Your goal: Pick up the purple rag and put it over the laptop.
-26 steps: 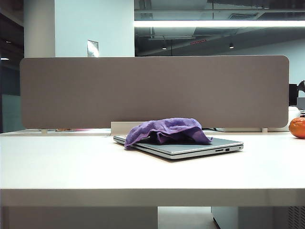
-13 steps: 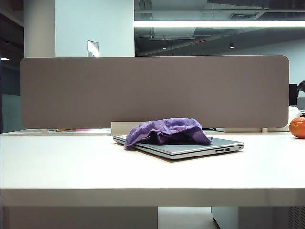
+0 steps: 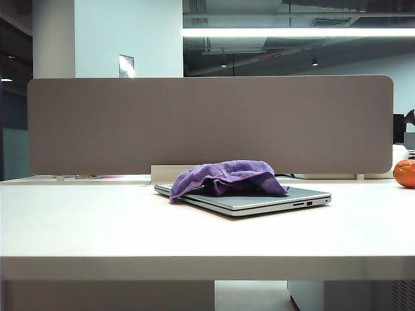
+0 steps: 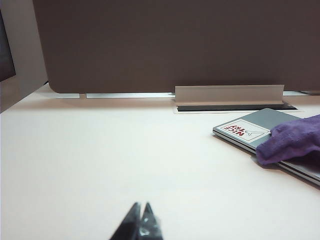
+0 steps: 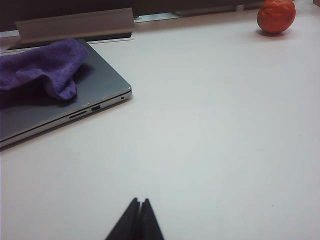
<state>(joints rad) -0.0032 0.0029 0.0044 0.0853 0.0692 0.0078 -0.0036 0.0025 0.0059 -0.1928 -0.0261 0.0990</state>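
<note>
The purple rag [image 3: 227, 176] lies bunched over the closed silver-grey laptop [image 3: 305, 195] at the middle of the white table; one end droops off the laptop's left edge. The left wrist view shows the rag [image 4: 292, 139] on the laptop [image 4: 265, 119], whose lid carries a white sticker with red letters. In the right wrist view the rag [image 5: 42, 67] covers the far part of the laptop [image 5: 97, 80], ports showing along its side. My left gripper [image 4: 141, 205] and right gripper [image 5: 139, 200] are both shut and empty, well back from the laptop. Neither arm appears in the exterior view.
An orange round fruit [image 3: 405, 173] sits at the table's right edge, also seen as the fruit [image 5: 276, 16] in the right wrist view. A grey partition panel [image 3: 207, 123] stands along the back, with a metal cable flap [image 4: 227, 94] at its foot.
</note>
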